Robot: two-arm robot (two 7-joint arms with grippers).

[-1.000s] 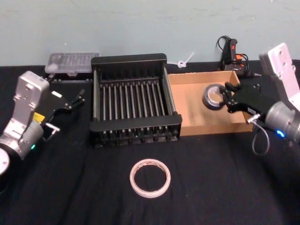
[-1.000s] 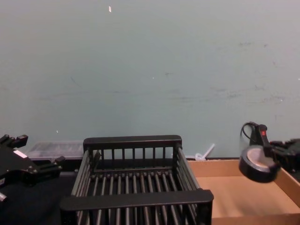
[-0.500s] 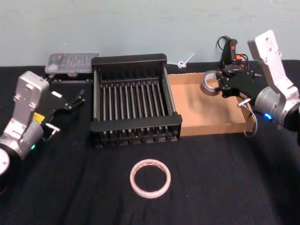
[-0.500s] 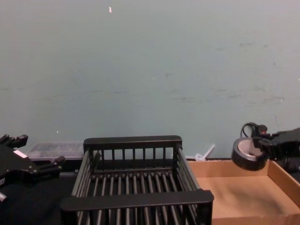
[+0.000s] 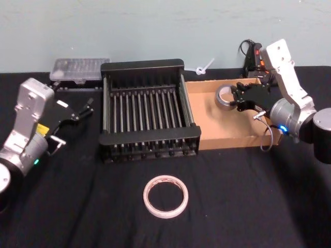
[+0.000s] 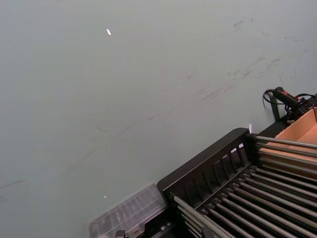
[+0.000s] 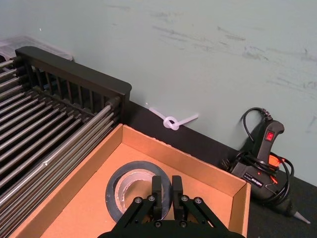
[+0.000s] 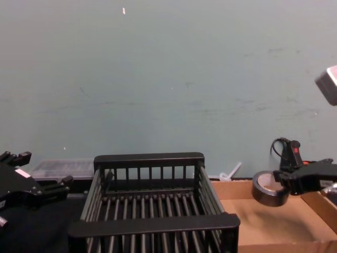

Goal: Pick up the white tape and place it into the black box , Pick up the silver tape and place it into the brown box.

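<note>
My right gripper (image 5: 236, 96) is shut on the silver tape (image 5: 224, 97), a dark grey roll with a pale core, and holds it low over the far part of the brown box (image 5: 217, 129). In the right wrist view the fingers (image 7: 157, 191) pinch the silver tape (image 7: 131, 179) by its wall, above the brown box (image 7: 84, 193). From the chest, the silver tape (image 8: 268, 188) hangs just over the brown box (image 8: 274, 221) beside the right gripper (image 8: 287, 184). The white tape (image 5: 165, 196) lies flat on the black cloth in front of the black box (image 5: 146, 106). My left gripper (image 5: 85, 110) is open, parked left of the crate.
A clear plastic case (image 5: 78, 69) lies behind the crate's left corner. A black glue gun (image 5: 254, 58) with its cable sits behind the cardboard tray, near a white zip tie (image 5: 203, 67). The wall stands close behind the table.
The right gripper carried the silver tape further left and down, from high over the tray's right side to low over its far middle. The left arm stayed still.
</note>
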